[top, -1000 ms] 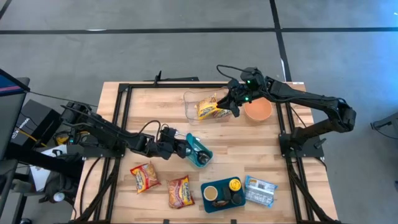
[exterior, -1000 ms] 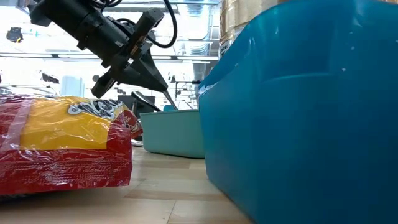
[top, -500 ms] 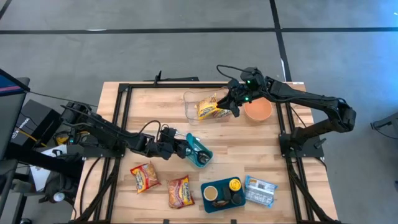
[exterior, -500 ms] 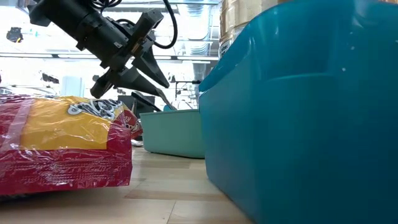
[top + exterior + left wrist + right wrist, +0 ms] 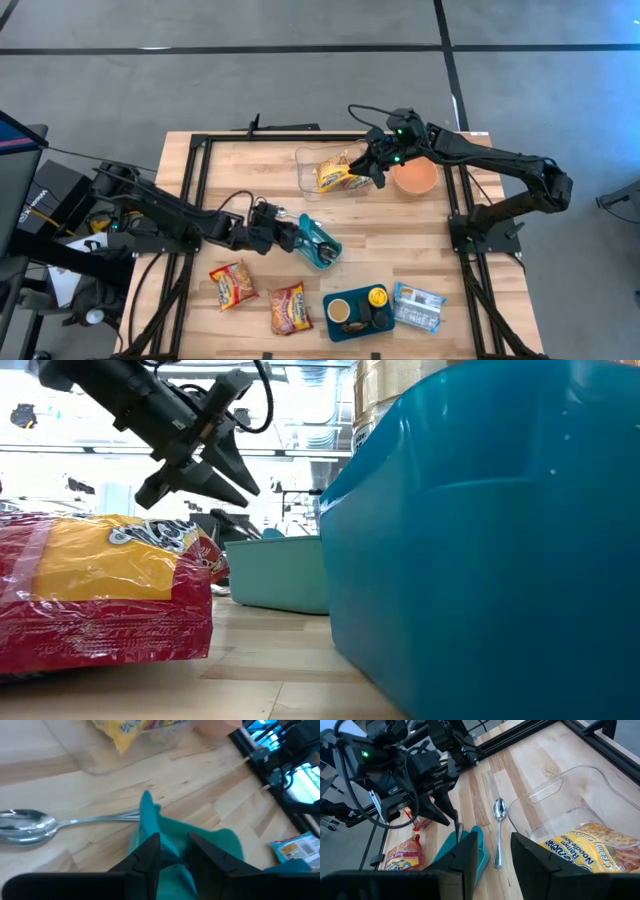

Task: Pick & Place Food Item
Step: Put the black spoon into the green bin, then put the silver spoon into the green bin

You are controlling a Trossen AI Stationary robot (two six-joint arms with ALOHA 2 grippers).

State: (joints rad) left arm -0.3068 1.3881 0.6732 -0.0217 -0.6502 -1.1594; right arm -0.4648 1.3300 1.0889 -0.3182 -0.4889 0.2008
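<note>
The left hand [image 5: 290, 236] is still at the teal container [image 5: 322, 244]; its fingers, shut a second ago, are now parted and empty. The right hand [image 5: 374, 168] is unmoved, released, at the clear tub [image 5: 312, 172], in which one noodle packet [image 5: 335, 175] lies. Two more noodle packets [image 5: 233, 284] [image 5: 290, 307] are seen on the wooden counter [image 5: 400, 235], making three. One spoon [image 5: 499, 820], one orange bowl [image 5: 415, 178], one blue tray [image 5: 340, 328] and one blue pouch [image 5: 418, 305] are counted. Grey floor [image 5: 300, 80] is seen around the counter.
</note>
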